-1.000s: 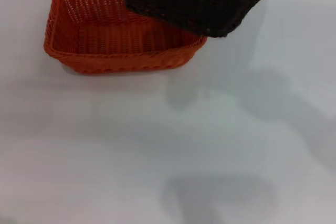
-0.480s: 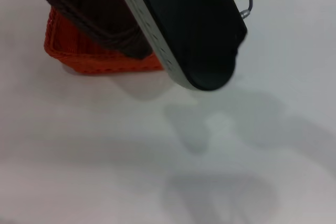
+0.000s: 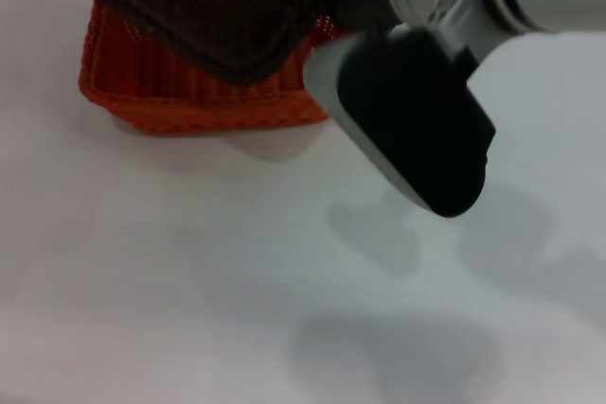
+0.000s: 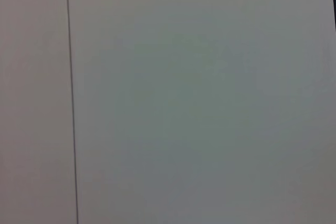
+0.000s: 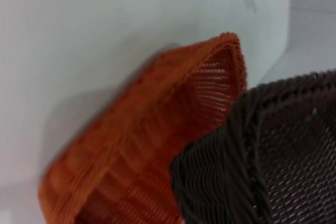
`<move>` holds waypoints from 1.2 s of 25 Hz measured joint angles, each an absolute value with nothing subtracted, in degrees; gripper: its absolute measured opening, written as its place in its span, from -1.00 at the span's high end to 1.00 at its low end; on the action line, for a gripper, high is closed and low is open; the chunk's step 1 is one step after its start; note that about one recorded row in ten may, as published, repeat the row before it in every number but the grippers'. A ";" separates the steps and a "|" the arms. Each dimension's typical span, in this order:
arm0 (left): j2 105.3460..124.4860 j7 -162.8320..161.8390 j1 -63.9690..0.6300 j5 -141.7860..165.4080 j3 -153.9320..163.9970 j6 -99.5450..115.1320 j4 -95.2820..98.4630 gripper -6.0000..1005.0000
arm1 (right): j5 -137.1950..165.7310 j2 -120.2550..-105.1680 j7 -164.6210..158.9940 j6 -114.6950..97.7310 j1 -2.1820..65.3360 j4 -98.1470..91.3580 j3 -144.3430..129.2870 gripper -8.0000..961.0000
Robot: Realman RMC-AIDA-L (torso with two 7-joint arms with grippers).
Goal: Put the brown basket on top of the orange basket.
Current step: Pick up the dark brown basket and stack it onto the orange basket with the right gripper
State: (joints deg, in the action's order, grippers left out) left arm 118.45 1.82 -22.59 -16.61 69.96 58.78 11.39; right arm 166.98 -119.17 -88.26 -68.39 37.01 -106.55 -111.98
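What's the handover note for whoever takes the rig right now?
Right arm: reaches in over the orange basket; its end effector is visible in the head view at the brown basket's edge, holding it.
Left arm: not in the head view; its wrist camera sees only a blank pale surface.
Brown basket: tilted above the orange basket, overlapping it, not seated.
Orange basket: on the white table, far left side.
Done: brown basket brought over the orange one.
Left: level it, lower it on top of the orange basket, release, withdraw.
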 joint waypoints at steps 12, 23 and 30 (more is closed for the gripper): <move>118.69 0.49 -22.59 -16.70 69.97 55.40 10.95 -0.38 | 167.28 -119.00 -78.60 -56.27 30.53 -100.81 -111.33 0.66; 118.57 0.20 -22.55 -16.73 69.92 55.50 10.86 -0.38 | 163.69 -117.07 -73.41 -52.06 29.71 -97.68 -110.37 0.65; 118.47 0.10 -22.66 -16.86 69.70 55.64 11.00 -0.38 | 163.52 -115.74 -74.70 -49.95 29.43 -96.38 -110.12 0.64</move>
State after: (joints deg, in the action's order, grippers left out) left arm 118.47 0.10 -22.66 -16.86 69.70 55.64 11.00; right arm 163.52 -115.74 -74.70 -49.95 29.43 -96.38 -110.12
